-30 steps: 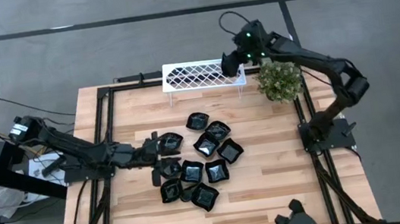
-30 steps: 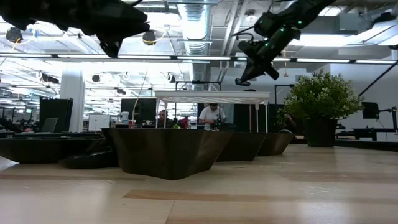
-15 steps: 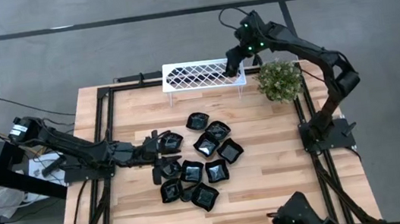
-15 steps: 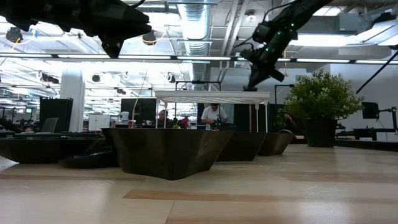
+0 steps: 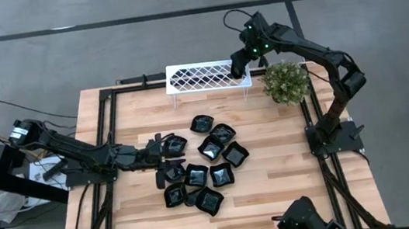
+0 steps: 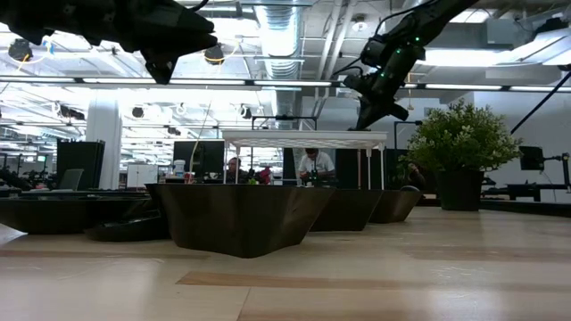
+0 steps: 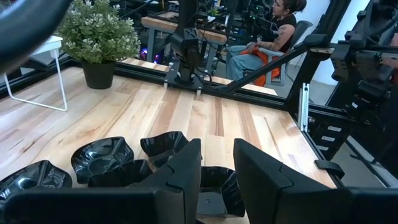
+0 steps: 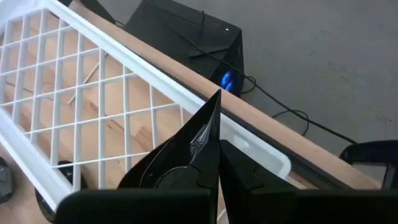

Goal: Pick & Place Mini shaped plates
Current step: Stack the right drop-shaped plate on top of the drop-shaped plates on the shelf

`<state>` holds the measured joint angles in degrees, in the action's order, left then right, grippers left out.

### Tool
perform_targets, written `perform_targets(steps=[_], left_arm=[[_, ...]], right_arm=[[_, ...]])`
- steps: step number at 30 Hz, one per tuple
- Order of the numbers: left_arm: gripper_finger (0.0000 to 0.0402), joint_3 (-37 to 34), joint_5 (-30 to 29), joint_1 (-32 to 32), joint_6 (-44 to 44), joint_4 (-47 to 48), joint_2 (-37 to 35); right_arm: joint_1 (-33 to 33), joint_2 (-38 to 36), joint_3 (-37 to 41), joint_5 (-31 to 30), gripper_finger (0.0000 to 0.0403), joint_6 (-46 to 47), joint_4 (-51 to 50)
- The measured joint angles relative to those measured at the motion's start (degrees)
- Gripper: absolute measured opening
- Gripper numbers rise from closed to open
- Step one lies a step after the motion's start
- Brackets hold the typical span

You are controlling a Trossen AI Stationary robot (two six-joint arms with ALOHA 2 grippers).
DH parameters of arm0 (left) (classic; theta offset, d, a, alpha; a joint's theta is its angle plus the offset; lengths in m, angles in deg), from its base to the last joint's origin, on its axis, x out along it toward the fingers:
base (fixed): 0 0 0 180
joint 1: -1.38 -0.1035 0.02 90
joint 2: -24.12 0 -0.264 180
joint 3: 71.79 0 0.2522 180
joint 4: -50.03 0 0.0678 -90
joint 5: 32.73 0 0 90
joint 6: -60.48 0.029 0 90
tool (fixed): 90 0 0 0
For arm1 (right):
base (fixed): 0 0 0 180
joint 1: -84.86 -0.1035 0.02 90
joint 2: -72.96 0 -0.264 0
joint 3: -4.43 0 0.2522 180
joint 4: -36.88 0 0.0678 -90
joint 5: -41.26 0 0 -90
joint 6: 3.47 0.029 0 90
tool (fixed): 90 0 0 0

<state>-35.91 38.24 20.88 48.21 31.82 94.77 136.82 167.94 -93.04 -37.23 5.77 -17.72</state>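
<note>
1. Pale wooden table (image 5: 275, 176), framed by dark rails, carries the whole arrangement; an open office with a seated person (image 6: 312, 167) shows beyond it in the low view.
2. Right gripper (image 5: 238, 67): fingers clamped on one black plate (image 8: 180, 155), held at the right end of the white tray (image 5: 208, 77), just above its lattice floor.
3. White tray: stands on thin legs at the table's far edge, next to the green plant (image 5: 286, 81).
4. Left gripper (image 5: 163, 148): fingers (image 7: 186, 171) parted with nothing between them, hanging over the left side of the plate cluster.
5. Black plates (image 5: 209, 165): a loose cluster of glossy small dishes at mid-table, several touching or overlapping; shapes differ, some squarish, some scalloped.
6. Left arm: reaches in low from the table's left edge. Right arm: rises from its base (image 5: 334, 136) at the right edge and bends over the plant toward the tray.
</note>
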Motion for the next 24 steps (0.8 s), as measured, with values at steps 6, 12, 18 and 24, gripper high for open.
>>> perform_targets(steps=[6, 12, 18, 24], left_arm=[[0.0097, -0.02, 0.00, 0.00, 0.00, 0.00, 0.00], [0.0097, -0.02, 0.00, 0.00, -0.02, 0.00, 0.00], [0.0097, -0.02, 0.00, 0.00, -0.02, 0.00, 0.00], [0.0097, -0.02, 0.00, 0.00, -0.03, 0.00, 0.00]], right_arm=[[-1.00, -0.02, 0.00, 0.03, 0.0000, 1.38, 0.01], [-1.58, -0.02, 0.00, 0.01, 0.0000, 2.42, -0.13], [-1.65, -0.04, 0.00, 0.03, 0.0009, 2.79, -0.76], [-1.62, -0.04, 0.00, 0.03, 0.0047, 2.83, -0.78]])
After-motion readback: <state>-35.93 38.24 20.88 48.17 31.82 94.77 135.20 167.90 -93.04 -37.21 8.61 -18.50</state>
